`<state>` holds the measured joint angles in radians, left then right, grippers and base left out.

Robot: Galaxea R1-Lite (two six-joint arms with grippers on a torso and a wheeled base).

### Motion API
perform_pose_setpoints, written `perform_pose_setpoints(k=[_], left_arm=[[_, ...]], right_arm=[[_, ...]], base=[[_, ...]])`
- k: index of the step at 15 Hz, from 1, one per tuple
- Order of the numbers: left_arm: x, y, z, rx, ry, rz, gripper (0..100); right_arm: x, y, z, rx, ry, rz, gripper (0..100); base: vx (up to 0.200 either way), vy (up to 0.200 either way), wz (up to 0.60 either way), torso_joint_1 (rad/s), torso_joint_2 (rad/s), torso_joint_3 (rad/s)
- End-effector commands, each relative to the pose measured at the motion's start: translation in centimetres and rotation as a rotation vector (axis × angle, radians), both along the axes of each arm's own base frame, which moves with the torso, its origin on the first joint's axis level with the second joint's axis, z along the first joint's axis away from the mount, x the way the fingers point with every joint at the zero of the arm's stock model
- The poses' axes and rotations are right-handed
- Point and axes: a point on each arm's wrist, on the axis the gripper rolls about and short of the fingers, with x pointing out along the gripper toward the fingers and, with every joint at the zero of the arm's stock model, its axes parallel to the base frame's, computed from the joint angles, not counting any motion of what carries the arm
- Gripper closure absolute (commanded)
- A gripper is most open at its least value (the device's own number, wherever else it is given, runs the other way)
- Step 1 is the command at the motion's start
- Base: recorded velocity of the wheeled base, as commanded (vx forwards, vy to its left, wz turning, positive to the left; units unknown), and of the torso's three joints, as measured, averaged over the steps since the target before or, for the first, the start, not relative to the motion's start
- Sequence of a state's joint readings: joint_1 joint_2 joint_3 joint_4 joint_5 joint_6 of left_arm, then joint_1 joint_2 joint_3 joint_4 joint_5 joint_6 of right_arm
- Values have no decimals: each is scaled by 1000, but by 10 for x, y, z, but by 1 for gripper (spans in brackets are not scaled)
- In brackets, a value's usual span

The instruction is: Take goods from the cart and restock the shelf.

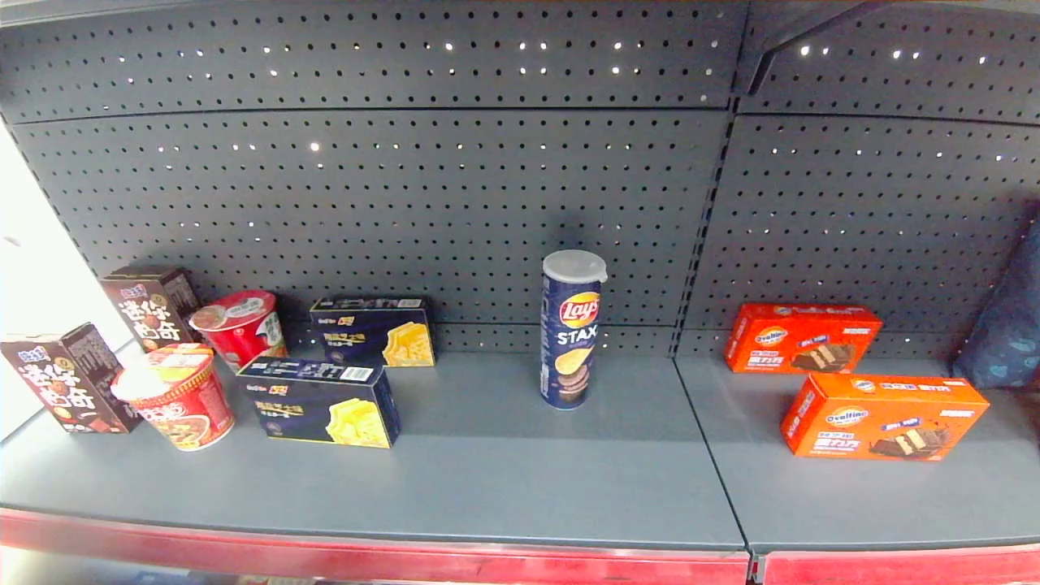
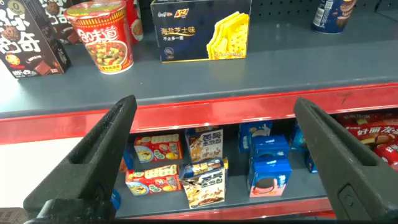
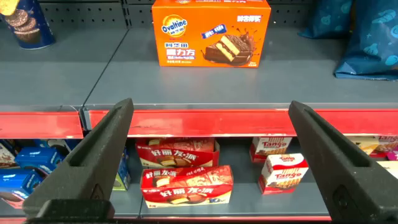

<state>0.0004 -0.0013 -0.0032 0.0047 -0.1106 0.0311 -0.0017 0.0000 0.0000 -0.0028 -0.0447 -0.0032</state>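
A chip can (image 1: pixel 573 329) stands upright on the shelf (image 1: pixel 487 479) while the left gripper (image 2: pixel 214 109) and right gripper (image 3: pixel 209 107) hang at its red edge, both spread wide, empty.

Logos and printed lettering stand on the tall can (image 1: pixel 573 333) in the middle, the orange boxes (image 1: pixel 884 416) right, and the blue boxes (image 1: pixel 323 402), red cups (image 1: pixel 180 398) and brown cartons (image 1: pixel 65 378) left.

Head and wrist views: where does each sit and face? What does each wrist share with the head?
Head view: on the head, looking down at shelf and chip can.
Left wrist view: behind the open left gripper, facing the shelf; shares the noodle cup.
Right wrist view: behind the open right gripper; shares the orange box.
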Motion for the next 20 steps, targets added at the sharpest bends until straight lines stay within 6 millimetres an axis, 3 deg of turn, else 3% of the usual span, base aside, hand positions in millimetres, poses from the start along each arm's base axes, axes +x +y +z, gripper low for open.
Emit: perform_pose_setpoints(k=[1, 20], left_arm=[[0, 0, 0, 0, 1, 1, 0], [0, 0, 0, 0, 1, 1, 0]], right_arm=[[0, 0, 0, -3, 1, 0, 0], [0, 0, 0, -4, 1, -1, 0]], base=[[0, 0, 0, 0, 0, 0], [0, 0, 568, 3, 3, 1]])
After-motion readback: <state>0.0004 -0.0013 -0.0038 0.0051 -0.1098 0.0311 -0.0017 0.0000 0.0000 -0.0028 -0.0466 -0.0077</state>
